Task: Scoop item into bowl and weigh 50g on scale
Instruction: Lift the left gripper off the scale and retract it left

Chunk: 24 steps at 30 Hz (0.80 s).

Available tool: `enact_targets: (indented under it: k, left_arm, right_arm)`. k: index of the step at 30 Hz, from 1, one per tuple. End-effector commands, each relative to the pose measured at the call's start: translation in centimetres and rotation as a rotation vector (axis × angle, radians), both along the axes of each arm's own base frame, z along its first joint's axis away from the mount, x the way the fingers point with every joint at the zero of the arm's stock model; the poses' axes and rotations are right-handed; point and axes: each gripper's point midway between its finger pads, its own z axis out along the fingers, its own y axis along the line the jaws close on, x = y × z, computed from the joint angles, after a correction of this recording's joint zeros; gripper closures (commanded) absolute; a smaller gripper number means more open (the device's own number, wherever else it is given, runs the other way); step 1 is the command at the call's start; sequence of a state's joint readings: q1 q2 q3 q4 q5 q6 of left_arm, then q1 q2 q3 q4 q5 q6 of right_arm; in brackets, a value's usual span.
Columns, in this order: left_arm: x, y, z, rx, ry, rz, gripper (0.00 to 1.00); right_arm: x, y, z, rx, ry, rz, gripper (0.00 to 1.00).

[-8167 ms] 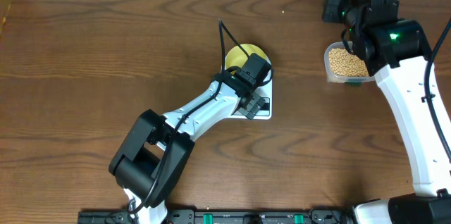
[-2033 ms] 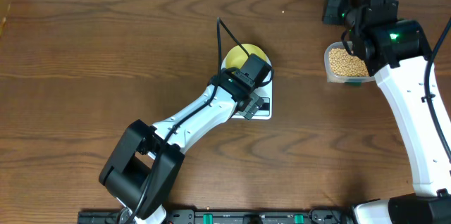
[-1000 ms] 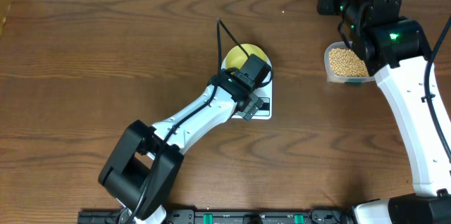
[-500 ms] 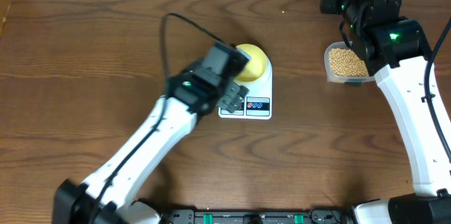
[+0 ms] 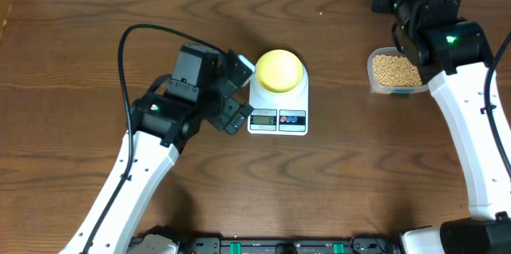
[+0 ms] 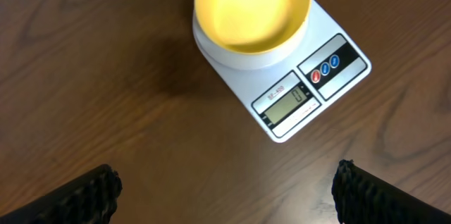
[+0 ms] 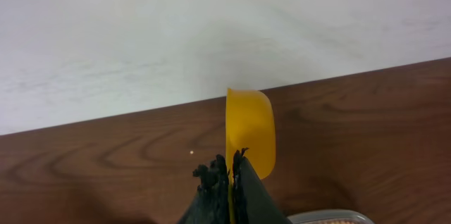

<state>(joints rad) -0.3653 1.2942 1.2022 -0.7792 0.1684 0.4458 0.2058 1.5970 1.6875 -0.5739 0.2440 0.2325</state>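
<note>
The setting-up can be judged as done. The bowl [image 6: 251,9] is seated on the scale [image 6: 282,76], which lies near the middle of the desk [image 5: 80,38], somewhat toward the far edge. Its display [image 6: 287,102] is turned to the near edge. In the left wrist view the bowl is seen to be empty, and the figure on the display is 0, so the scale is zeroed.

The left gripper [image 6: 229,192] is held spread wide with nothing between its fingers, beside the scale on the side of the left edge.

The beans [image 5: 393,69] are all gathered in a clear tub [image 5: 374,86] near the right edge, well apart from the scale. None are seen on the desk or in the bowl.

The right gripper [image 7: 230,171] is clamped on the handle of a yellow scoop [image 7: 250,136], which is held raised near the far right corner, beyond the tub (a sliver of the tub's rim shows at the bottom of the right wrist view). Whether anything lies in the scoop cannot be told from this angle.

Almost the whole task is therefore judged to be left: the beans are to be scooped, carried to the bowl and added until 50 g is shown.
</note>
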Motion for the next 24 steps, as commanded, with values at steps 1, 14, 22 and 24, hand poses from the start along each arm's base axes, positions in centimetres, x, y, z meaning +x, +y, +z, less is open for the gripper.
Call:
enact_targets:
  k: [1,14,22,24]
  left_arm:
    - [0.2,-0.5,0.7,-0.028,-0.039,-0.070,0.02]
    - [-0.4,0.7,6.4,-0.181,-0.198,-0.090,0.02]
    - [-2.0,-0.4,6.0,-0.281,-0.097,-0.093,0.02]
    - [-2.0,-0.4,6.0,-0.302,-0.079,-0.063,0.02]
  right_arm:
    - [0.1,-1.2,0.2,-0.016,0.000,-0.030,0.99]
    - [-0.3,-3.1,-0.9,-0.027,0.050,-0.069,0.99]
    - [-0.4,-3.4,-0.9,-0.039,0.054,-0.088,0.99]
    - [-0.4,-3.4,-1.0,-0.039,0.055,-0.088,0.99]
